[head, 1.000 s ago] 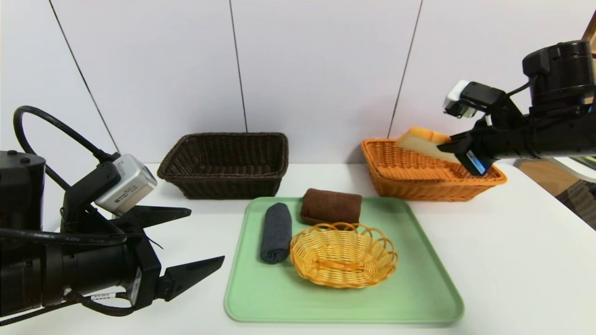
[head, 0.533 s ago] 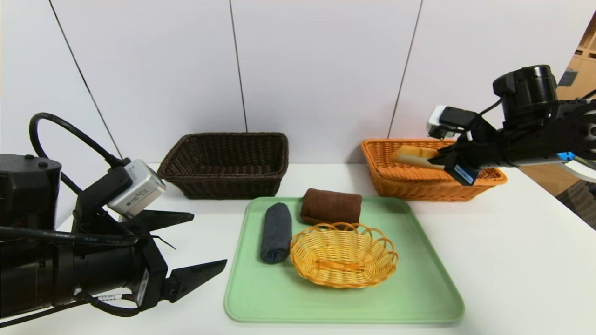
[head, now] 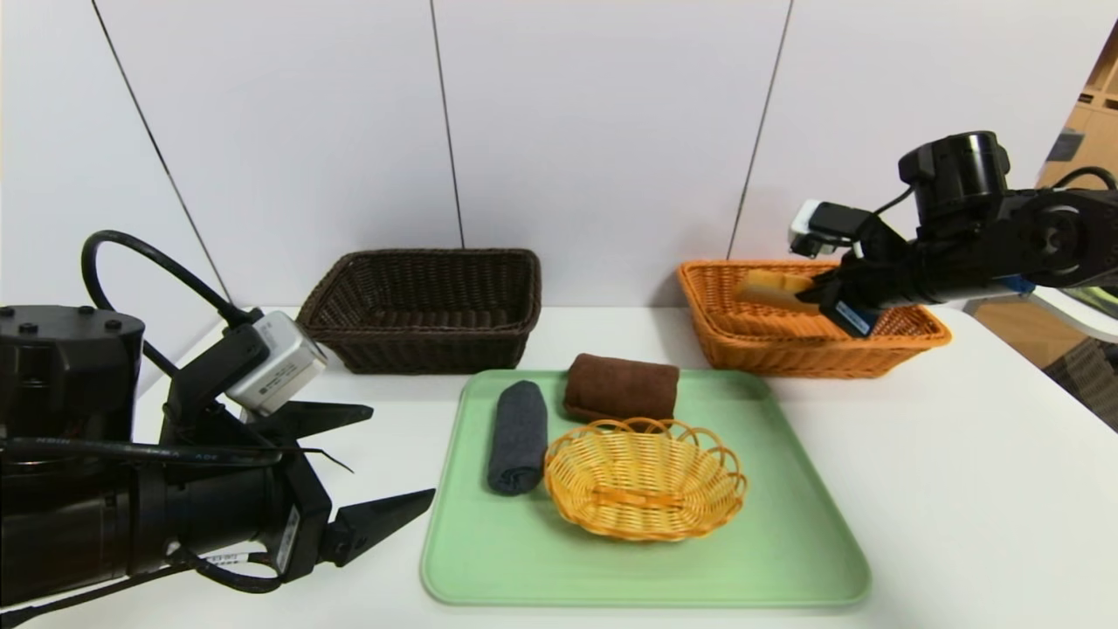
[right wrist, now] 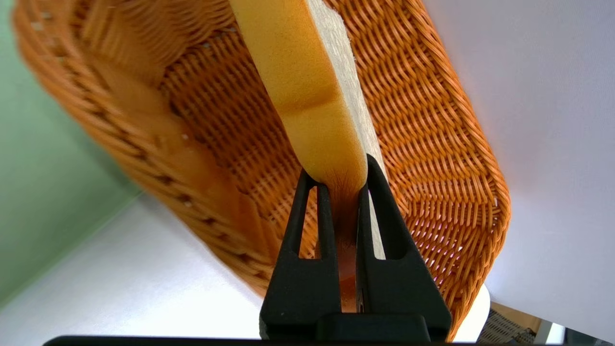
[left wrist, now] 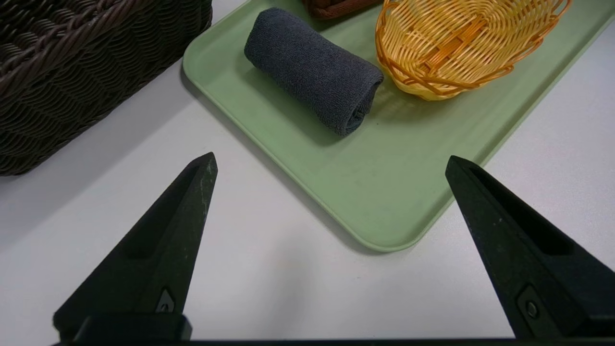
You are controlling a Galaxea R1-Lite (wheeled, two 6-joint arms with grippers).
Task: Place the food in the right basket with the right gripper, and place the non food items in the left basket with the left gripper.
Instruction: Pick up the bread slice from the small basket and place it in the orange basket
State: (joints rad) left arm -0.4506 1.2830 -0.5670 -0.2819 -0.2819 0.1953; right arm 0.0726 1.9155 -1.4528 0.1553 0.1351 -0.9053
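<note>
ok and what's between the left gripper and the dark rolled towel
Bare white table, then the green tray's edge, as the left wrist view shows.

Wears black casings point(head: 65, 371) on both arms, with round bolts point(head: 28, 328) atop the left. Has a silver camera point(head: 278, 362), a looping black cable point(head: 157, 253), tapered black left tool point(left wrist: 331, 154) with screws point(left wrist: 532, 309), and slotted black right tool point(right wrist: 337, 166).

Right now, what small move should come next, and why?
Probably the right gripper should lower slightly and release the bread: its jaws grip one end, and the bread is over the orange basket. The left gripper, open beside the green tray, could wait.
</note>
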